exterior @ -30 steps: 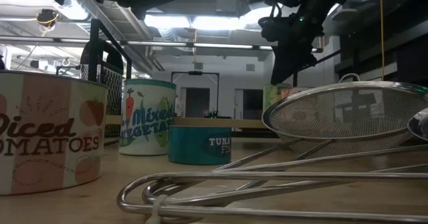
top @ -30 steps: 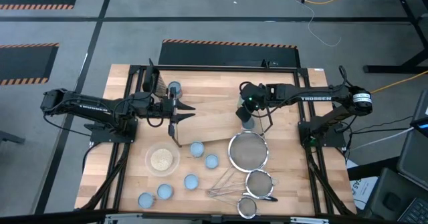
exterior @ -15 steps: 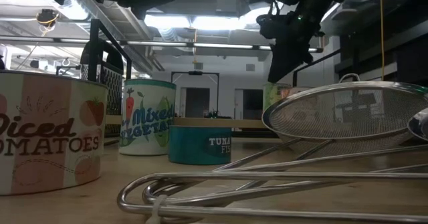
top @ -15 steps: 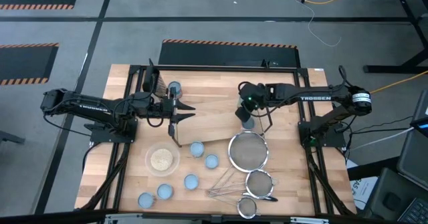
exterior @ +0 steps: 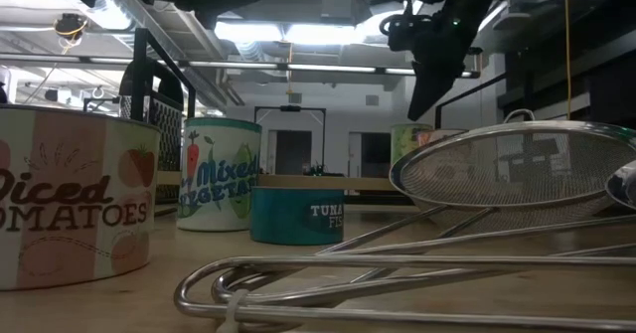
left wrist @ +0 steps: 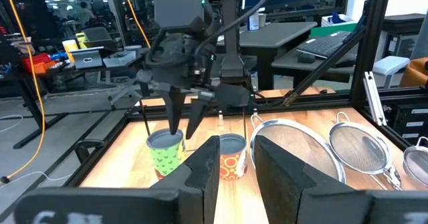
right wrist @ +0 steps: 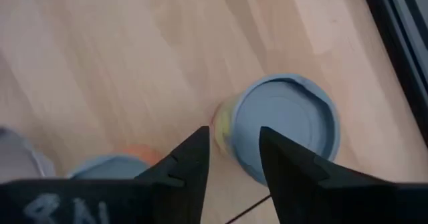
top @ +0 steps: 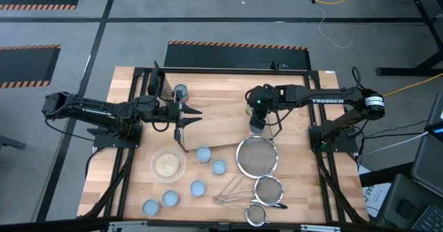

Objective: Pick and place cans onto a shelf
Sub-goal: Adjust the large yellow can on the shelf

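Right wrist view: can (right wrist: 287, 120) upright.

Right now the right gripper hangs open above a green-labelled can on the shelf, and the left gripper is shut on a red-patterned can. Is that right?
Not quite. The left gripper holds nothing; the high view shows it over bare shelf. The right gripper does hang open above the green-labelled can.

In the low view, we see the cream diced-tomatoes can (exterior: 75, 199) cut off at the left edge, and the large wire-mesh strainer (exterior: 517, 169) hides most of a green-labelled can (exterior: 409, 137). From overhead, the right arm covers the cans beneath its gripper (top: 257, 123).
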